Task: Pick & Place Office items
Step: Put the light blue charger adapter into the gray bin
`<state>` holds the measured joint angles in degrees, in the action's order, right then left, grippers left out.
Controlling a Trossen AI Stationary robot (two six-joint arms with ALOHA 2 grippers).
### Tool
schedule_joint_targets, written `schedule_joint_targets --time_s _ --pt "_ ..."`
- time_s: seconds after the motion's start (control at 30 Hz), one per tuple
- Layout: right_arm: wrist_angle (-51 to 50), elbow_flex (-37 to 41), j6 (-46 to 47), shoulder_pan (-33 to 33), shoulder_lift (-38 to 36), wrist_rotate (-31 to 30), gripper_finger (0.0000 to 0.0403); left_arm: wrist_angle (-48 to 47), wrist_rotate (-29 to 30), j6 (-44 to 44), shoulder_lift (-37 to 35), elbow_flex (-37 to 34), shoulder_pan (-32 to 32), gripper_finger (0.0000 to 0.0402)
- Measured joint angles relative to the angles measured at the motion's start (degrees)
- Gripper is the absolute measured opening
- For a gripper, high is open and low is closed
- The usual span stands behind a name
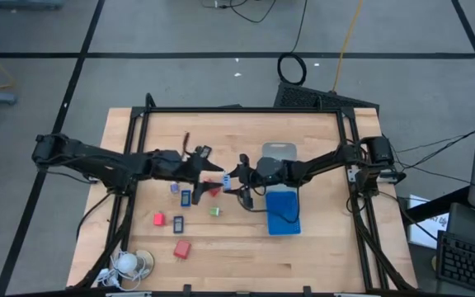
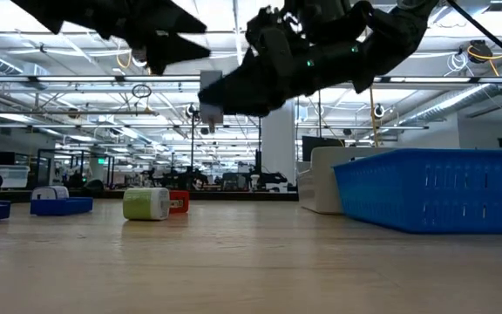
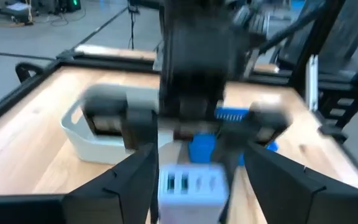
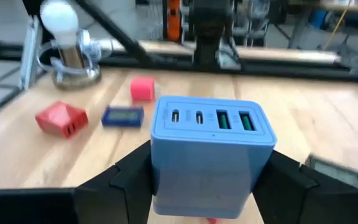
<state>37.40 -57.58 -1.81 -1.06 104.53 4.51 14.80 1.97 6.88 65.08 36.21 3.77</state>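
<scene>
Both arms meet above the table's middle. My right gripper (image 1: 236,175) (image 4: 209,155) is shut on a light-blue cube (image 1: 223,176) (image 4: 213,146) with several ports on one face. My left gripper (image 1: 207,169) (image 3: 197,158) is open and faces it from the left. In the left wrist view its fingers stand on either side of the cube (image 3: 188,186) with gaps showing. Red blocks (image 1: 158,219) (image 1: 181,248), dark blue-and-black pieces (image 1: 178,223) (image 1: 185,197) and a green bit (image 1: 215,211) lie flat on the wood. My right gripper pinches the light-blue cube between its two fingers, by two opposite side faces (image 4: 163,174). The fingers come level from the table's right side. The ported face (image 4: 210,118) points up. The cube (image 2: 210,98) is lifted clear of the table.
A white tray (image 1: 280,153) and a blue tray (image 1: 283,213) stand right of centre, below the right arm. A white round coiled-cord thing (image 1: 130,262) sits at the near left corner. The black frame (image 1: 237,110) rims the table. Bare wood lies near the front edge.
</scene>
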Motion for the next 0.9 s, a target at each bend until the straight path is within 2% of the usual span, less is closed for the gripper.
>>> schedule_joint_targets --time_s 0.13,0.3,0.4,0.5,0.63,0.9 --pt "0.9 -0.1 0.5 0.5 -0.4 0.0 0.0208 -5.7 0.0 0.7 -6.8 0.0 0.0 0.0261" --pt "0.1 0.0 0.7 1.0 -0.2 0.1 0.0208 -16.3 0.4 -3.1 -17.1 0.0 0.0 0.0268" --pt "-1.8 0.0 0.3 1.0 -1.7 0.2 0.0208 -23.4 2.6 -4.2 -22.8 0.0 0.0 0.0269" --pt "-3.9 0.0 -0.8 1.0 -2.9 0.1 0.0208 -29.3 5.4 -1.6 -27.7 0.0 0.0 0.0269" --pt "-3.5 1.6 -1.4 1.0 -6.3 0.0 0.0208 -33.8 7.3 -0.6 -31.0 0.0 0.0 0.0269" --pt "-3.9 8.9 -2.7 1.0 -15.9 0.0 0.0208 -35.5 9.2 -4.3 -32.4 0.0 0.0 0.0269"
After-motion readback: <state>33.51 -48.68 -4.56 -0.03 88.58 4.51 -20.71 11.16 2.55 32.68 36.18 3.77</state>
